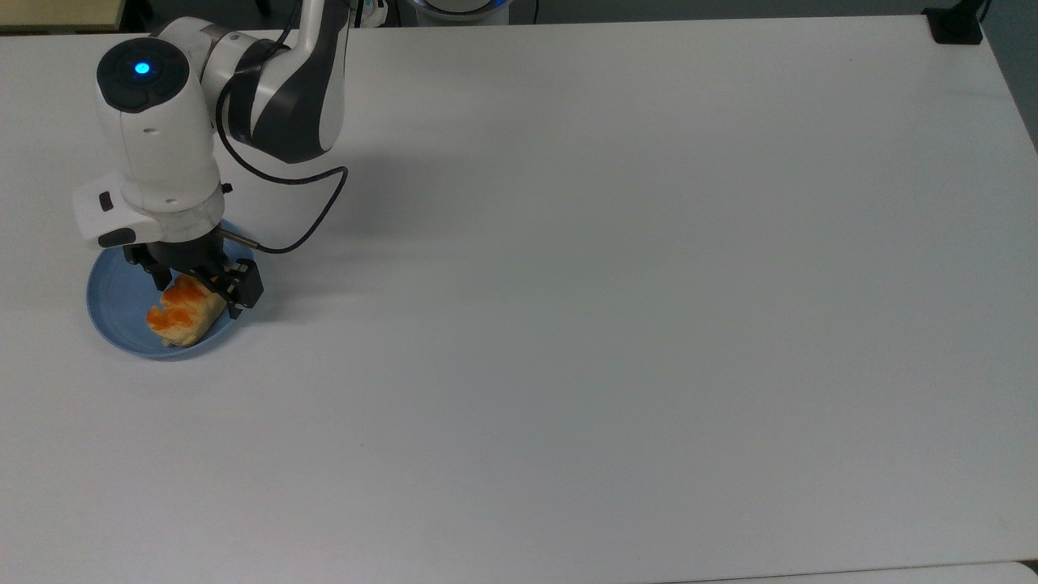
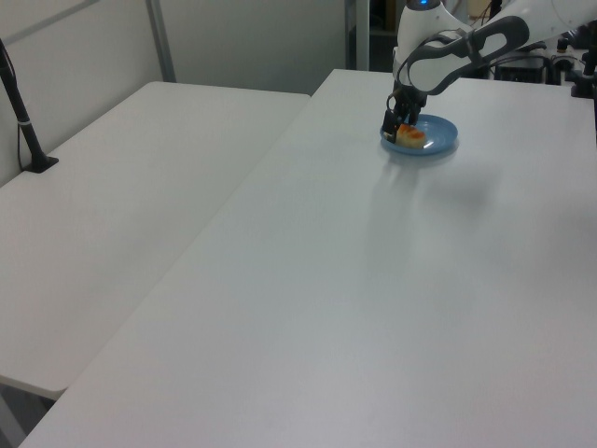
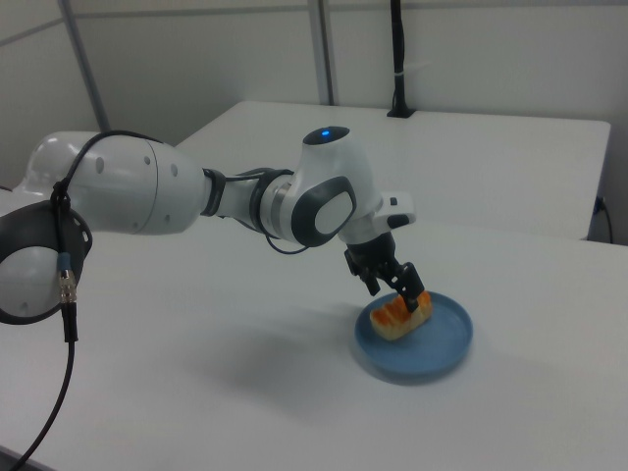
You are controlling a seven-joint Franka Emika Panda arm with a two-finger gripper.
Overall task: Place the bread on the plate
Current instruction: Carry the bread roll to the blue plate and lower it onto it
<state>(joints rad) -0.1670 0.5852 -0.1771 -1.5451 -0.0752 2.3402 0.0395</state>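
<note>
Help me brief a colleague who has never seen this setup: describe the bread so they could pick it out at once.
On the big white table, look toward the top view's left edge for the round light-blue plate. The bread lies inside it, just under the robot's gripper. It is a small pale-yellow loaf with orange-brown glaze on top, the only warm-coloured thing there.
</note>
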